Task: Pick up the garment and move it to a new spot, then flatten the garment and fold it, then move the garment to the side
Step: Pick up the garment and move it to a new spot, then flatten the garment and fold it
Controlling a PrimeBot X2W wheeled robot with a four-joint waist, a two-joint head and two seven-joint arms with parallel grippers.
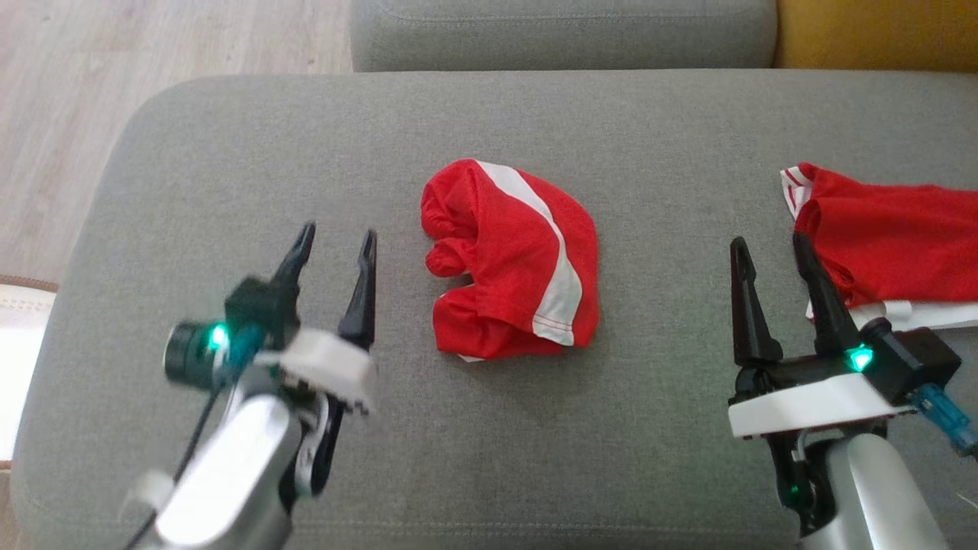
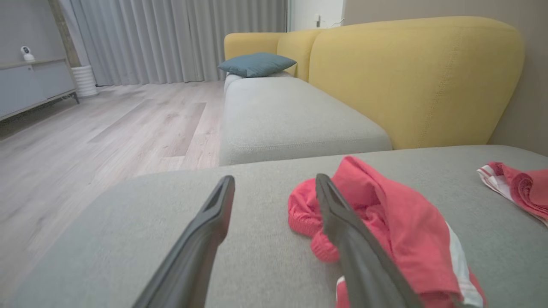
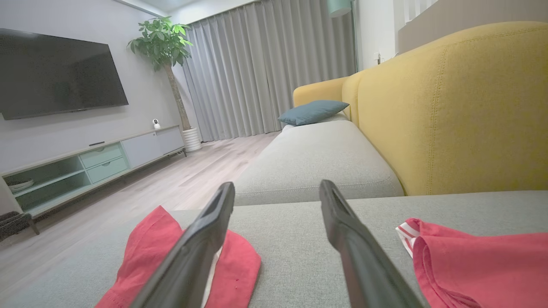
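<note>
Head view: We see the red garment (image 1: pixel 512 260) bunched up in the middle of the grey sofa seat (image 1: pixel 153 191). Its white stripe runs from near to far. It lies right of our left jaws and left of our right jaws. The left jaws are nearer.
Left wrist view: The garment (image 2: pixel 385 222) sits just right of our left jaws. They are wide apart and hold nothing.
Right wrist view: The garment (image 3: pixel 158 239) is low on the left, and another red cloth (image 3: pixel 479 261) is on the right. Our right jaws are wide apart and hold nothing.
</note>
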